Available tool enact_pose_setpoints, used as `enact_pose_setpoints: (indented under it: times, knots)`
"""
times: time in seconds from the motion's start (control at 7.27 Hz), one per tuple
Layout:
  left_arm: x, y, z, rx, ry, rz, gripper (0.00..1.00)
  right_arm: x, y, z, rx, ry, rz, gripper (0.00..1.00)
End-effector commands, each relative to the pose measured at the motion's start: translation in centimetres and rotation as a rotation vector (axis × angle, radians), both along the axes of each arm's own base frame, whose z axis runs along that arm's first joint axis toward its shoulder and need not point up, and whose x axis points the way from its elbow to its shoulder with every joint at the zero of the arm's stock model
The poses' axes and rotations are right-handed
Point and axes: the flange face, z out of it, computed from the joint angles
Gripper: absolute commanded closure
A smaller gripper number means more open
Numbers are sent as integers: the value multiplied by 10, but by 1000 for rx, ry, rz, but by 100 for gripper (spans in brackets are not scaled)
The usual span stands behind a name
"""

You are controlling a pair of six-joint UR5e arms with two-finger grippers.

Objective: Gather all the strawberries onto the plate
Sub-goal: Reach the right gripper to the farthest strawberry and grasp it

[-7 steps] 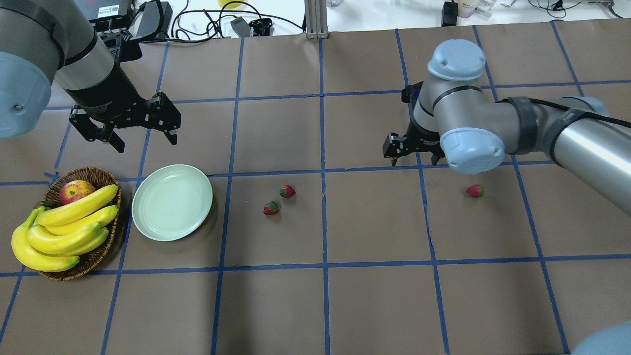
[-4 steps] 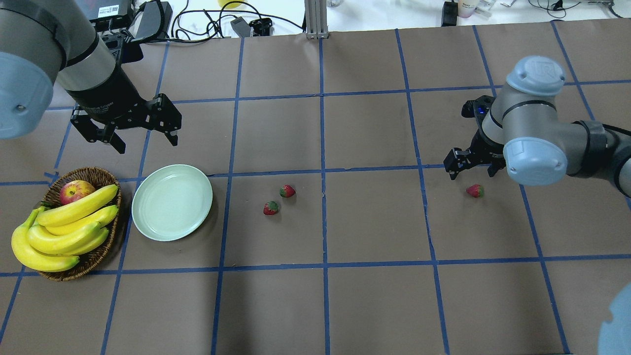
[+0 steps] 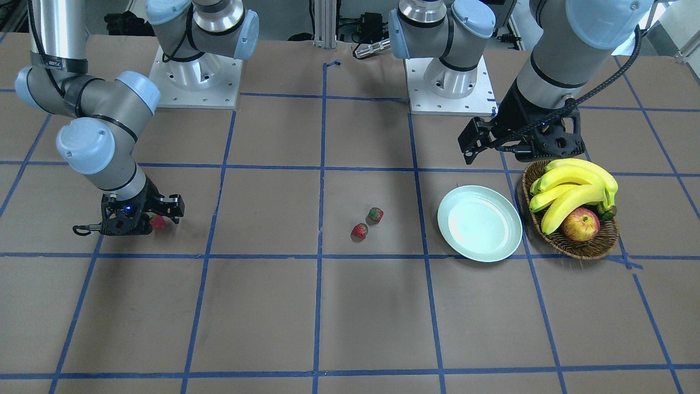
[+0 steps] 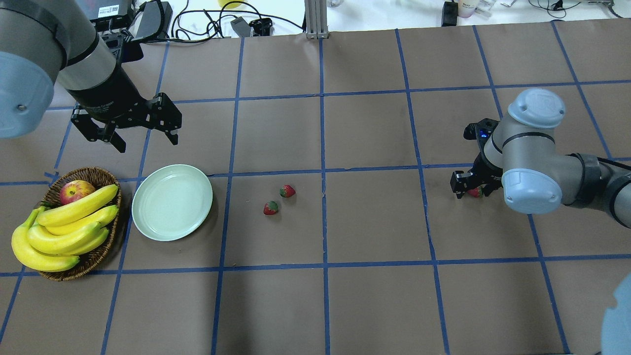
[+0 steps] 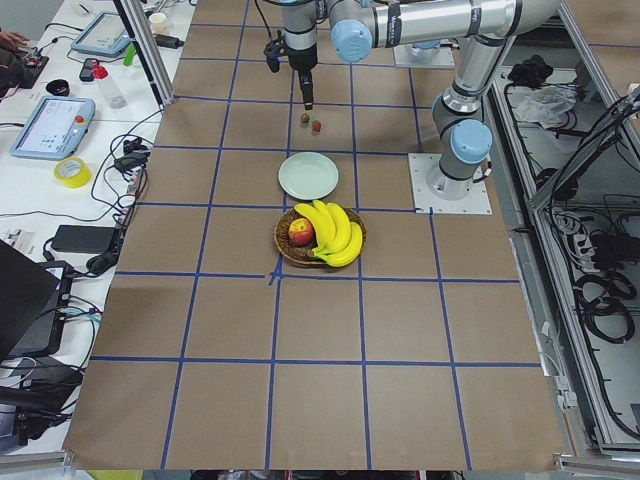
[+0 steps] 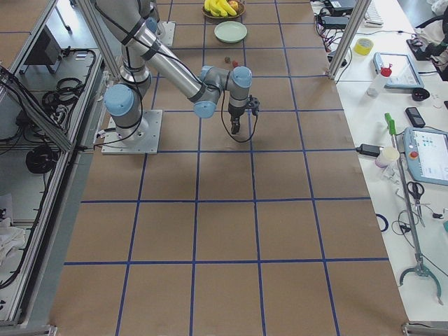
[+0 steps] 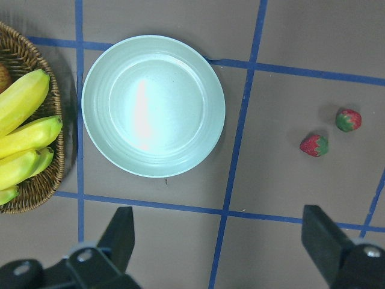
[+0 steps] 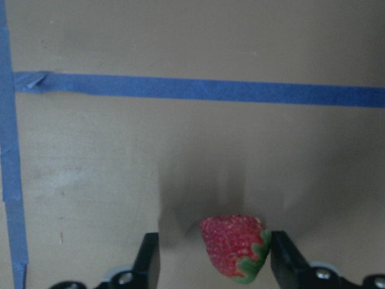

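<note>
Bananas (image 4: 64, 222), apple (image 4: 76, 191) in basket (image 4: 93, 172) beside plate (image 4: 172, 202)

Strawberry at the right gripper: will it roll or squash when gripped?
Small, so the strawberry is probably light. Tapered and off-centre between the open fingers of the right gripper, it may roll when nudged. Softness cannot be judged here.

on the surface (image 4: 374, 222) we count three strawberries (image 4: 287, 191) (image 4: 270, 208) (image 8: 233, 245), one mint-green plate (image 4: 171, 202), one wicker basket (image 4: 91, 172), one apple (image 4: 76, 191), looks like five bananas (image 4: 79, 204) to us, plus two robot arms (image 4: 84, 64) (image 4: 532, 158)
</note>
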Motion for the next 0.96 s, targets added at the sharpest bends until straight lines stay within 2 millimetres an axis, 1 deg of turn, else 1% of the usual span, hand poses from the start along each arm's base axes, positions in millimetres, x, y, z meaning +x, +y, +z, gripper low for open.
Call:
enact_pose_setpoints:
  times: [0.0,0.14,0.28,0.41,0.55,0.69,0.83]
  knots:
    - [-1,-1,3,-24,-3,-2,0,-1,-3,3,-9,7,-1,100]
    - [-1,-1,11,-40,-6,-2,0,-1,-1,3,-5,6,-11,100]
    - [-1,0,21,-58,-11,-2,0,9,-2,9,-16,-5,-41,100]
    - [-1,2,26,-62,-10,-2,0,52,-6,16,-37,-11,-73,100]
    - [-3,3,30,-72,-5,-3,0,120,-9,29,-69,-49,-150,100]
    - [-5,6,40,-96,-6,-6,0,179,-7,36,-76,-81,-234,100]
    - [-5,8,44,-106,-2,-6,0,232,-3,38,-48,-158,-320,100]
